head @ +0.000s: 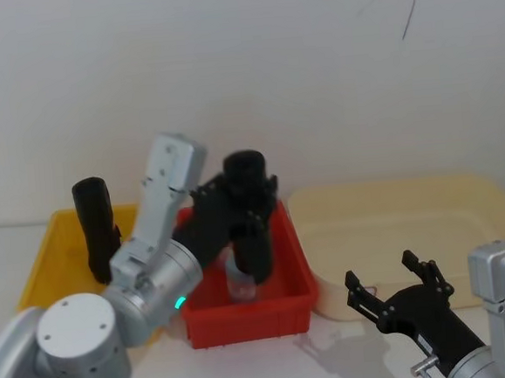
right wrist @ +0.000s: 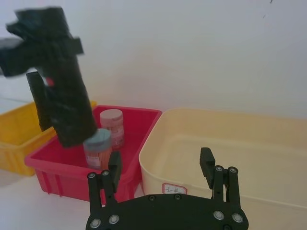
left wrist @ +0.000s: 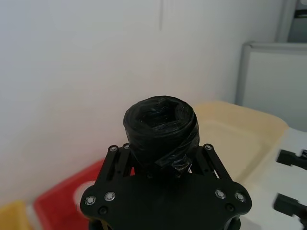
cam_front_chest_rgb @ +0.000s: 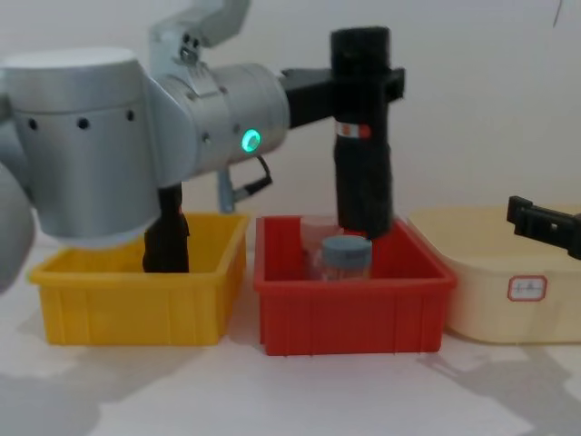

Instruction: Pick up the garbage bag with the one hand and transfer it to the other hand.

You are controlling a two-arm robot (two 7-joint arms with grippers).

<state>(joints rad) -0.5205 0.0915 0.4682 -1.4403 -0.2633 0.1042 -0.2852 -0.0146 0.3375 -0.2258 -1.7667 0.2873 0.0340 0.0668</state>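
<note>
The garbage bag [head: 246,185] is a tall black roll with a red-and-white label band [cam_front_chest_rgb: 352,131]. It hangs upright above the red bin [head: 245,316]. My left gripper [head: 245,200], on the green-ringed arm, is shut on the roll's upper part [cam_front_chest_rgb: 361,64]. In the left wrist view the roll's top end [left wrist: 160,125] sticks up between the fingers. My right gripper [head: 381,269] stands open and holds nothing, low at the right in front of the cream tub [head: 412,220]. From the right wrist view [right wrist: 160,160] the roll [right wrist: 64,96] is up and to the left, well apart.
A second black roll [head: 95,228] stands in the yellow bin [cam_front_chest_rgb: 127,309] at the left. Two small jars [right wrist: 98,146] sit in the red bin under the held roll. The cream tub [cam_front_chest_rgb: 508,291] fills the right side, and a white wall stands close behind.
</note>
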